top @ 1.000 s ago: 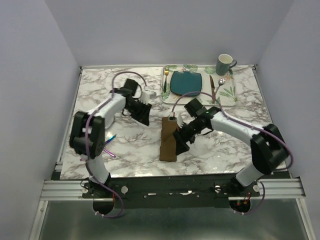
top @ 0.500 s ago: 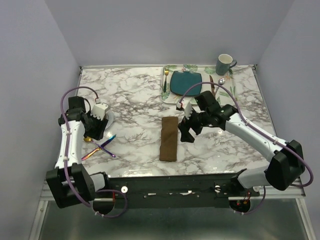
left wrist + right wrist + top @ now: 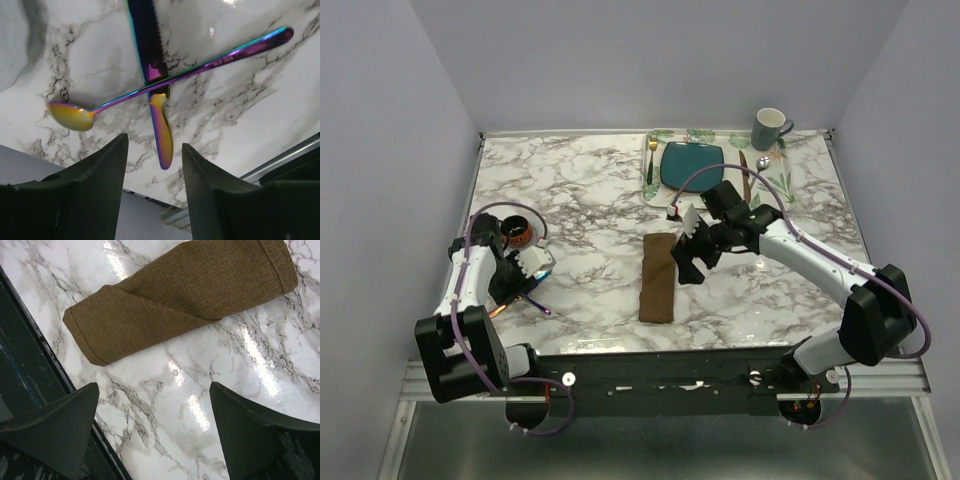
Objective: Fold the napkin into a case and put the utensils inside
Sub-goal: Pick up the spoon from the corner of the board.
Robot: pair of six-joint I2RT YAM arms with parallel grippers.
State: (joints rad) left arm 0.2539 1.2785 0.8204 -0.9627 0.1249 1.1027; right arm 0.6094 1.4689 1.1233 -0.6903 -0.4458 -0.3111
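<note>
Lying crossed, the utensils [image 3: 160, 85] sit just ahead of the left fingers [image 3: 95, 185].

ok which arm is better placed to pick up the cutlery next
Left. The left pincer hangs open just over the crossed spoon and knife; the right pincer is open by the folded napkin.

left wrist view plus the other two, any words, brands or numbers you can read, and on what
Stamped mark on the handle of the iridescent spoon: too small and blurred to read.
No text shows on the serrated knife, the folded napkin, the mug or the teal plate.
</note>
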